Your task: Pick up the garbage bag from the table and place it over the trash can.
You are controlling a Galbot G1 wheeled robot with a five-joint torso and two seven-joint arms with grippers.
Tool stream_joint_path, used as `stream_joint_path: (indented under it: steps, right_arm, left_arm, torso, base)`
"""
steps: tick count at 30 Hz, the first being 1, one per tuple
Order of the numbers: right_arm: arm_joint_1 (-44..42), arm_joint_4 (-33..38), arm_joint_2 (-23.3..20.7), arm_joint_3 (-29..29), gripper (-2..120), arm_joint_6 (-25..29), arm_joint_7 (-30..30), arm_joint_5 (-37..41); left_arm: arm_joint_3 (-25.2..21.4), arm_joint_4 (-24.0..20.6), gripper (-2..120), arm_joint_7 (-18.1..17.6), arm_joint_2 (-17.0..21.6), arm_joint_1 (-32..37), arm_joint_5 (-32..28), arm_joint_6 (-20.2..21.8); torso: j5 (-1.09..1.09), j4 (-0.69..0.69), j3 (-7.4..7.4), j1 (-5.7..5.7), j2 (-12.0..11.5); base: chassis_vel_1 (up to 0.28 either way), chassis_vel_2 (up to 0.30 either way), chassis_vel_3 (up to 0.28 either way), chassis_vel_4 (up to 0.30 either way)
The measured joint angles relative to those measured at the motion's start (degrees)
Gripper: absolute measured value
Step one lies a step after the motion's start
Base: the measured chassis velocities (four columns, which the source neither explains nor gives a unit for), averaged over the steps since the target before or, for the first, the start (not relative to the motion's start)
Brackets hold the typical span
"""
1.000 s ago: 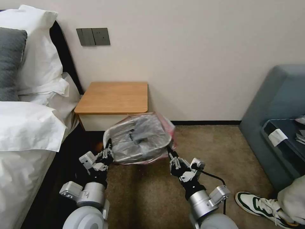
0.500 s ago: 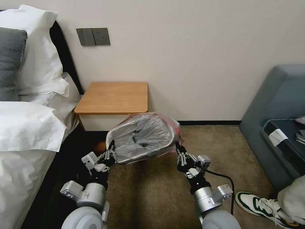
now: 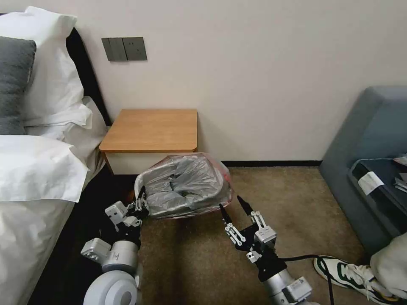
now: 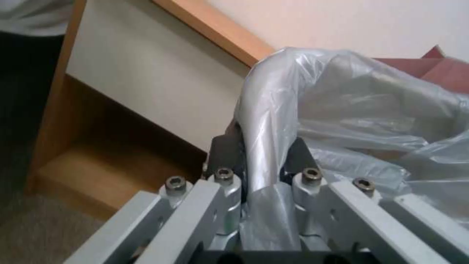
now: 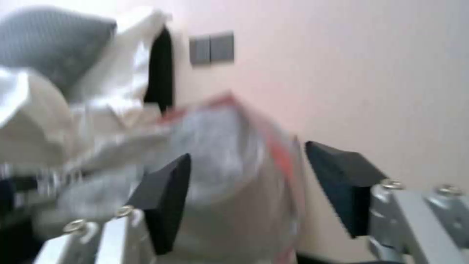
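Note:
The garbage bag [image 3: 186, 184], crinkly grey plastic with a pinkish-red edge, is spread over the trash can [image 3: 138, 183] on the carpet in front of the table [image 3: 152, 129]. The can's rolled rim shows through the plastic [image 4: 263, 106]. My left gripper [image 3: 140, 204] is shut on the bag-covered rim at the can's left side, a finger on either side of it [image 4: 261, 150]. My right gripper [image 3: 230, 203] stands open just off the bag's right side, touching nothing. In the right wrist view the bag [image 5: 229, 146] lies beyond the spread right gripper [image 5: 249, 176].
A bed with white pillows [image 3: 38, 165] lies close on the left. A grey-blue sofa [image 3: 369, 161] is on the right, and a person's shoe [image 3: 347, 271] rests on the carpet at lower right. Open carpet [image 3: 280, 195] lies between can and sofa.
My right gripper has let go of the bag's right edge, opened and drawn back toward me. The bag and can have settled slightly lower and to the left. The left gripper keeps its hold.

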Motion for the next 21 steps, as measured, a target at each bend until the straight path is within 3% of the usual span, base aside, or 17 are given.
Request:
stream_joint_path:
  steps: [9, 15, 21]
  right_arm:
    - [11.0, -4.9, -5.7, 1.8, 98, -3.1, 2.0, 3.4]
    - [17.7, -8.7, -9.7, -0.2, 100, -5.8, 1.8, 6.8]
    - [21.4, -10.3, -10.5, -1.4, 100, -6.6, 1.7, 8.2]
  left_arm:
    - [0.5, 0.4, 7, 2.8, 0.3, 0.6, 3.2, -2.3]
    - [0.6, -0.2, 7, 3.2, -0.2, 1.4, 4.1, -2.7]
    - [0.9, -0.2, 7, 3.5, -0.5, 2.0, 5.0, -3.1]
  torso:
    - [0.01, 0.01, 0.0, 0.0, 0.0]
    - [0.0, 0.01, 0.0, 0.0, 0.0]
    - [0.0, 0.01, 0.0, 0.0, 0.0]
  base:
    - [0.0, 0.0, 0.0, 0.0]
    - [0.0, 0.0, 0.0, 0.0]
    - [0.0, 0.0, 0.0, 0.0]
